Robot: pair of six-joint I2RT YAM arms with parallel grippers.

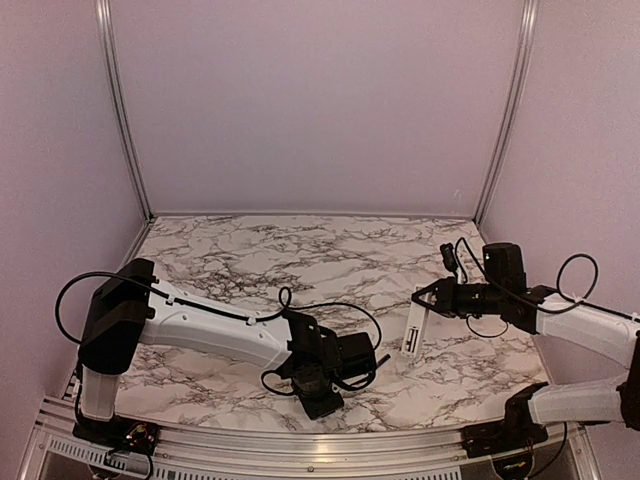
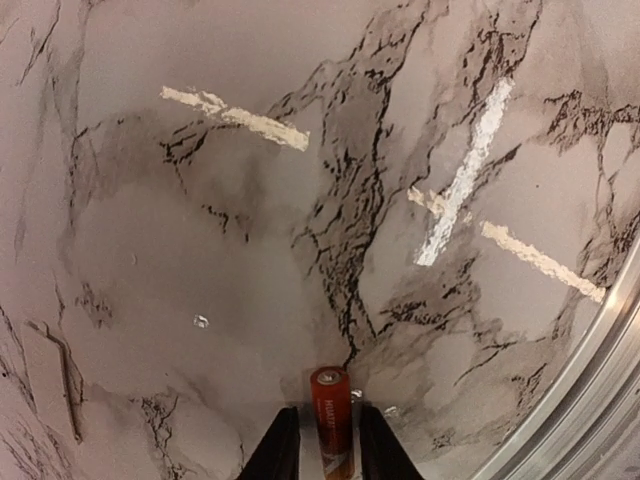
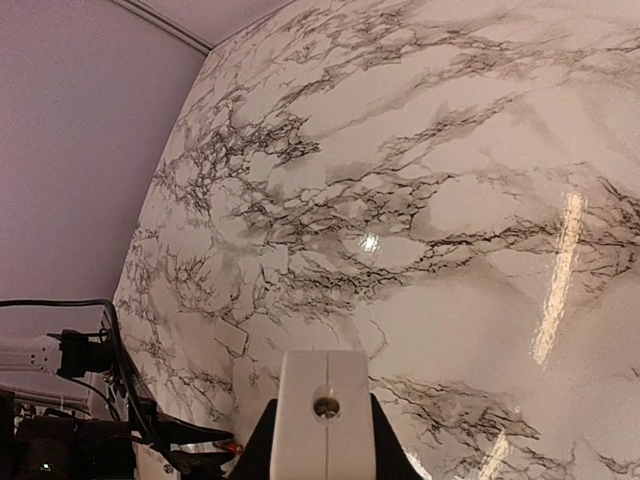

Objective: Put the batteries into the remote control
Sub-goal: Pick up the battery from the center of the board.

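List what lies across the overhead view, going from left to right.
left arm → left gripper → remote → right arm

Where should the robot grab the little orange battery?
Pinch its long round sides near the middle, one finger each side, coming down from above like the left claw does. The battery is a skinny cylinder pointing straight away between the fingers, so its sides face them.

Open tabletop [image 1: 300, 250] beyond held remote control [image 1: 412, 330]
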